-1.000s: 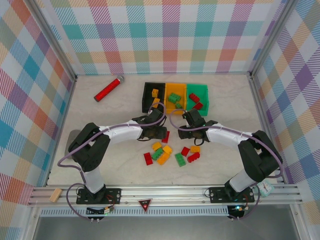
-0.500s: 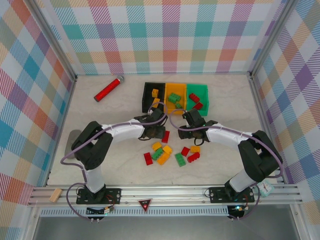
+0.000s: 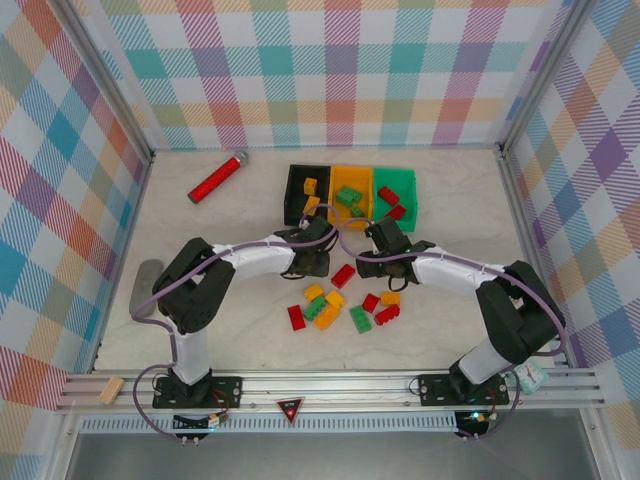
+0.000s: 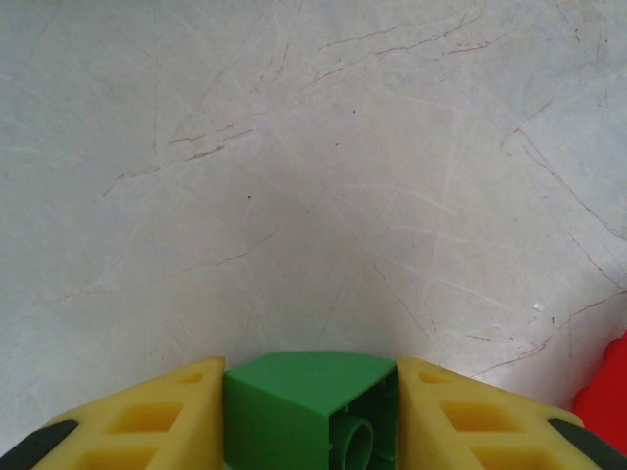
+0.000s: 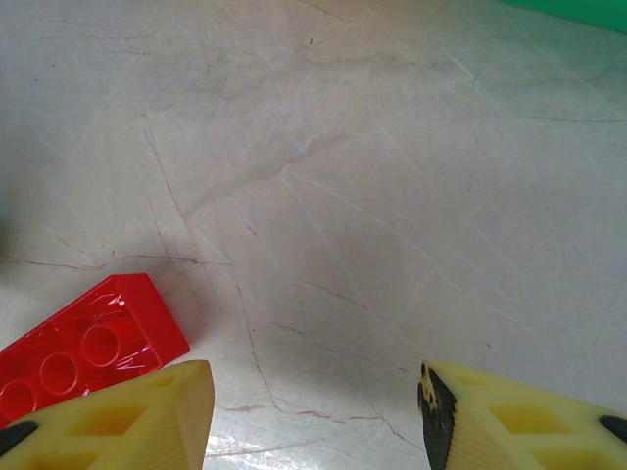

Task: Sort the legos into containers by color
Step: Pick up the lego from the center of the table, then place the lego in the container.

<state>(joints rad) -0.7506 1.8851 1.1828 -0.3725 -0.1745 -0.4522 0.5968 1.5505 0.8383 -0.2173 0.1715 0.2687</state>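
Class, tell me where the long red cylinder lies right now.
In the top view, the red cylinder lies at the table's far left, apart from and left of the black bin.

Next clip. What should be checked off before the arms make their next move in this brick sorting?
1. Left pincer closed on the green brick: ok, both fingers touch its sides.
2. That brick lifted off the table: cannot tell.
3. Right pincer empty, jaws apart: ok.
4. Red brick centred between the right jaws: not ok, it lies off to one side, beside one finger.
5. Yellow bin, which holds green bricks, open on top for a drop: ok.
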